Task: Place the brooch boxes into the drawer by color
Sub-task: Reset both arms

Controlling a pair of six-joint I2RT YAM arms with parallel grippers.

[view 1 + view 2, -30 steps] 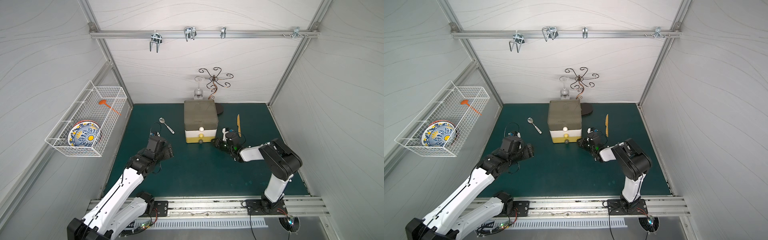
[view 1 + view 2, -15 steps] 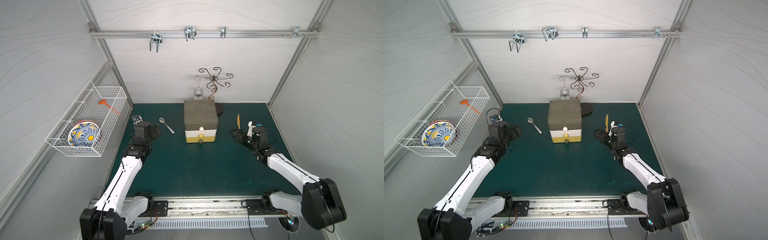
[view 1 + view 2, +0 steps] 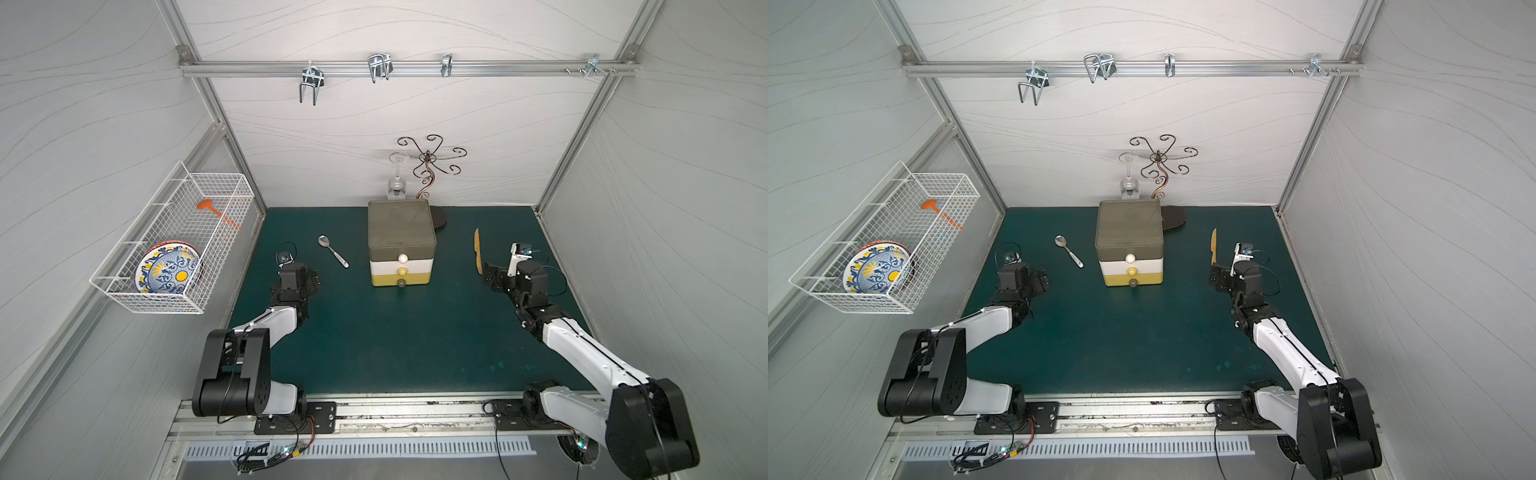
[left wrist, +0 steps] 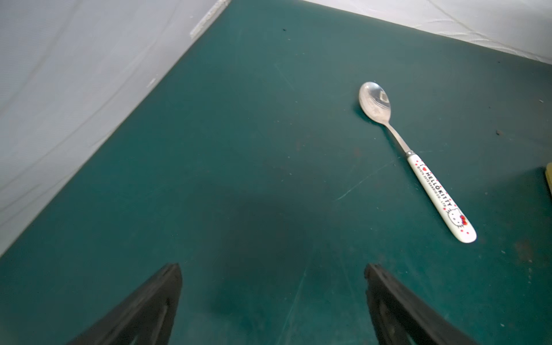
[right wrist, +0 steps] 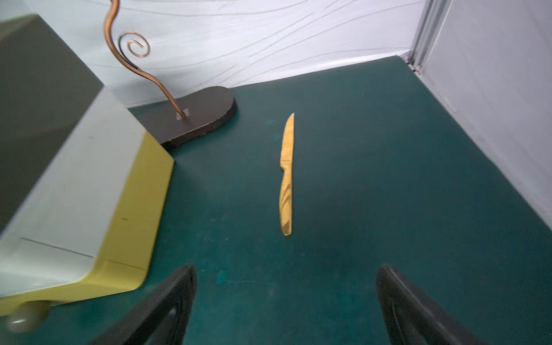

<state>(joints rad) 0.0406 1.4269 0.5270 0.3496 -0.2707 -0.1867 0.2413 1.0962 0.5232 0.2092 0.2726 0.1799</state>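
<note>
No brooch boxes show in any view. The drawer (image 3: pixel 401 232) (image 3: pixel 1128 228) stands at the back middle of the green mat with all three tiers pushed in: olive-grey on top, white, then yellow. Its side fills one edge of the right wrist view (image 5: pixel 89 179). My left gripper (image 3: pixel 309 279) (image 3: pixel 1040 280) (image 4: pixel 272 268) hovers low over bare mat left of the drawer, open and empty. My right gripper (image 3: pixel 490 276) (image 3: pixel 1217 280) (image 5: pixel 286 268) sits to the drawer's right, also open with nothing between its fingers.
A spoon (image 3: pixel 332 250) (image 4: pixel 418 167) lies left of the drawer. A gold-coloured metal knife (image 3: pixel 478 251) (image 5: pixel 287 176) lies to the right. A curly wire stand (image 3: pixel 428 166) and a wine glass (image 3: pixel 396 187) stand behind the drawer. A wire basket (image 3: pixel 174 232) with a patterned plate hangs on the left wall.
Both arms have pulled away from the drawer's front and out to the sides. Both grippers have opened wider. The drawer has stayed shut.
</note>
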